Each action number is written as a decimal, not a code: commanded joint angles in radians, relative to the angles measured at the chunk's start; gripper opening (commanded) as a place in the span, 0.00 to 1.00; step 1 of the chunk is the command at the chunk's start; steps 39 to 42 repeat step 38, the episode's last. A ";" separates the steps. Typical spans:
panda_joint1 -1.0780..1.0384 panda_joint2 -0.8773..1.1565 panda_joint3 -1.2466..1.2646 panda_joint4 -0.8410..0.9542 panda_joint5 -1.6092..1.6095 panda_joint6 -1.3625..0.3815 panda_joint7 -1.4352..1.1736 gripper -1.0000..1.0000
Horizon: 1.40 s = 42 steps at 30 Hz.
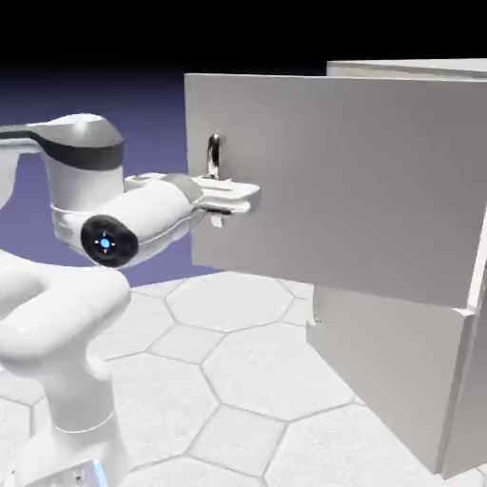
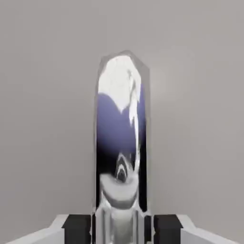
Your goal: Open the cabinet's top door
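A dark blue-violet backdrop, black along the top, stands behind a pale floor [image 1: 270, 361] of large tiles with grey joints. On the exterior view's right is the light-grey cabinet [image 1: 390, 371], its top door [image 1: 352, 181] swung out from the body, so that the panel spreads broadly across the picture toward the robot. The lower panel sits beneath it, partly covered by the door. Near the door's free edge, the silver handle [image 1: 215, 155] runs upright. The white arm [image 1: 81, 323] rises at the exterior view's left and reaches across to that handle. In the hand view, the claw [image 2: 122, 231] is closed on the handle, one dark fingertip on each side and the shiny bar between them. The bar mirrors white, blue-violet and black patches, and the door's plain grey face fills the rest of the view behind it.
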 commanded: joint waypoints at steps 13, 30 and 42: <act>0.200 0.467 -0.427 0.352 -0.400 -0.343 -0.217 0.00; 0.704 1.061 -0.999 0.931 -0.595 -0.860 -0.569 0.00; 0.973 1.131 -1.277 1.025 -0.617 -0.934 -0.631 0.00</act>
